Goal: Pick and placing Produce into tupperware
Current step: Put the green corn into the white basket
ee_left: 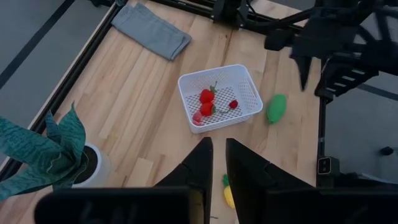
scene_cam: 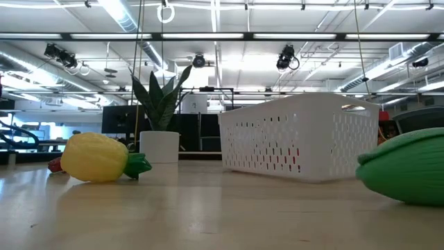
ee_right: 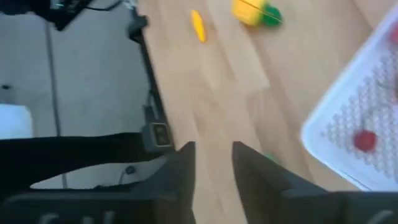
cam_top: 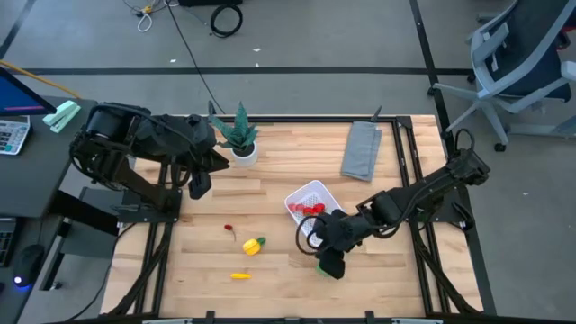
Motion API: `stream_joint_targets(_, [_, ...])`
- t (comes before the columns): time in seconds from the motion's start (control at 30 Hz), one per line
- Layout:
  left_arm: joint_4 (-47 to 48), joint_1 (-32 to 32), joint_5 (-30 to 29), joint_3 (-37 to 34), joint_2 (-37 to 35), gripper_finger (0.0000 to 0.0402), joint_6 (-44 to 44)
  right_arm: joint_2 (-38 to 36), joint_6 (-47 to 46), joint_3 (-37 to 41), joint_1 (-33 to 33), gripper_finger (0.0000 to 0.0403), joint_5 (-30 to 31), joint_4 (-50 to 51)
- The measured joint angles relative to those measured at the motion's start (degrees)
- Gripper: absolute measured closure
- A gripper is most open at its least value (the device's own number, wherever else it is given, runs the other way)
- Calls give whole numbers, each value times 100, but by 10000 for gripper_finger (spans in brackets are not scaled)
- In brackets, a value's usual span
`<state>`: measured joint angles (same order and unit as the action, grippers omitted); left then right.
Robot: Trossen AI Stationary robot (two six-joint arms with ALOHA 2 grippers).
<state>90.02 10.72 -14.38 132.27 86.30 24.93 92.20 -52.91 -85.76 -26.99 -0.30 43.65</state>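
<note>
At lower centre of the high view, what stands over the green oblong (ee_left: 276, 107)? [Student]

The right claw (cam_top: 329, 266). Its fingers stand apart with bare wood showing between them; it grips nothing. The oblong lies free on the desk (cam_top: 270, 193), just beside the tupperware (cam_top: 307, 190), which sits mid-frame with several red pieces (cam_top: 311, 209) inside. [Tutor]

How is the oblong likely to handle? [Student]

Judged as a toy: light, smooth and rounded, so it may roll or squirt out of a pinch near its tapered ends. The better hold is probably across the thick middle, fingers square to its long axis. It looks stiff enough not to crush. [Tutor]

And the other produce? [Student]

Left of centre, well apart from the container: a yellow piece with green end (cam_top: 255, 245), a thin yellow-orange piece (cam_top: 240, 275) below it, and a tiny red piece (cam_top: 229, 228) above it. The thin one lies low on the wood, so the fingers must come almost to the surface. [Tutor]

The left claw (cam_top: 200, 184)? [Student]

It waits at upper left, fingers drawn nearly together with only a slit between, empty. [Tutor]

The surface and the room? [Student]

Pale wooden planks, flat and fairly slick, framed by dark rails. A potted plant (cam_top: 241, 137) stands at top centre, a folded grey cloth (cam_top: 362, 150) at upper right. Beyond lie grey floor, cables and an office chair (cam_top: 517, 54); the low view shows ceiling lights and trusses. [Tutor]
</note>
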Motion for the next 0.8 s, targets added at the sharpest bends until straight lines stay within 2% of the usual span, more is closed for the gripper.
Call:
stream_joint_targets(0.2, [-2,0,-2,0,0,351,0,0,-289,0,-136,223,-20,366])
stream_joint_targets(0.37, [-1,0,-2,0,0,351,0,4,-296,0,-362,187,-19,554])
stream_joint_targets(0.53, [-2,2,-2,0,0,353,0,4,-214,100,-527,171,-20,755])
stream_joint_targets(0.8, [-1,0,-2,0,0,350,1,11,169,904,-802,170,-322,491])
